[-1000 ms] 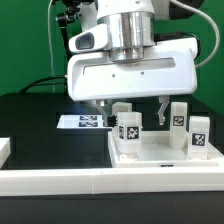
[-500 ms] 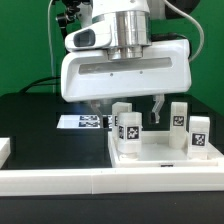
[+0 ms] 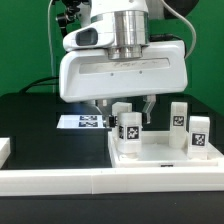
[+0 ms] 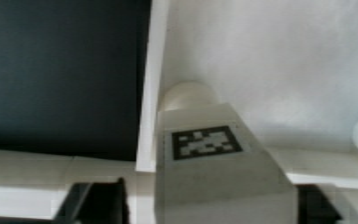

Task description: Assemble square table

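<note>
Mostly, the exterior view is filled by the robot's large white wrist housing (image 3: 125, 75), which hangs over the work area and hides much of what lies behind it. Below it, the gripper (image 3: 127, 106) reaches down with two dark fingers (image 3: 148, 105) at middling width, one on each side of an upright white leg (image 3: 122, 113). Whether the pads actually press on that leg cannot be told; both fingers are in plain view.

The square slab (image 3: 160, 153) lies at about 4 o'clock in the exterior view, resting against the long white border wall (image 3: 100, 178) that runs across the 6 o'clock edge. Its raised rim is visible, but its right side is cut off by the frame edge. Four white legs stand upright on it: the one between the fingers, a second leg (image 3: 129, 133) just behind it, a third leg (image 3: 178, 118) toward 3 o'clock, and a fourth leg (image 3: 198, 134) near the frame's edge.

At 9 o'clock from the gripper, the marker board (image 3: 82, 122) lies flat on the black table (image 3: 40, 130), its right end hidden behind the gripper.

The wrist view is blurry. It shows a tagged leg (image 4: 206, 140) very close up, running out of the frame, with the slab's pale surface (image 4: 282, 60) behind it and dark table beside. Two dark shapes at the frame edge are probably fingertips, too cut off to be sure.
</note>
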`<state>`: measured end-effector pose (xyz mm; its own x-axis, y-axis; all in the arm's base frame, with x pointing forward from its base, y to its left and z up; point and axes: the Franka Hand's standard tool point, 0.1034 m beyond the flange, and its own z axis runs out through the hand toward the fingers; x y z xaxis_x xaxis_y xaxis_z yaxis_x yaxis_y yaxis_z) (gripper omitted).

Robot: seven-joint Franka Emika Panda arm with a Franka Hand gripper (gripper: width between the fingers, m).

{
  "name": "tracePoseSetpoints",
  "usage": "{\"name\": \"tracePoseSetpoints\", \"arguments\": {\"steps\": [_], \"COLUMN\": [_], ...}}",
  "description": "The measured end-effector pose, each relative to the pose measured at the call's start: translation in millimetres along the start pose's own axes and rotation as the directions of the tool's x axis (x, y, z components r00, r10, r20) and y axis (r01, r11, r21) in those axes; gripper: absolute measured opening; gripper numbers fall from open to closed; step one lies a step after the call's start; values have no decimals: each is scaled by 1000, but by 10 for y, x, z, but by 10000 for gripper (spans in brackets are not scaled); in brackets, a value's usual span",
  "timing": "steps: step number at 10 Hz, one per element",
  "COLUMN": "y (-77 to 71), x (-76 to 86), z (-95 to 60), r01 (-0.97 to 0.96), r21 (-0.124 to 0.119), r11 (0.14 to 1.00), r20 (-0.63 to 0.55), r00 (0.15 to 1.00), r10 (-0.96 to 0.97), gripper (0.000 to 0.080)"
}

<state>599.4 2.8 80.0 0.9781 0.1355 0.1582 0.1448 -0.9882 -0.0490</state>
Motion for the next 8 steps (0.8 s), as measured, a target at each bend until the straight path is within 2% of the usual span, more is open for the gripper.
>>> {"name": "tracePoseSetpoints", "arguments": {"steps": [1, 2, 5, 8], "y": [0, 0, -2, -12], "x": [0, 0, -1, -7], "z": [0, 0, 3, 6], "r01": [-23, -23, -337, -717], "r21": [0, 0, 10, 11], "r11": [1000, 1000, 941, 697], "r20": [0, 0, -2, -1], "r00": [1000, 1000, 941, 697], "r10": [23, 23, 337, 717], "gripper": [288, 288, 289, 289]}}
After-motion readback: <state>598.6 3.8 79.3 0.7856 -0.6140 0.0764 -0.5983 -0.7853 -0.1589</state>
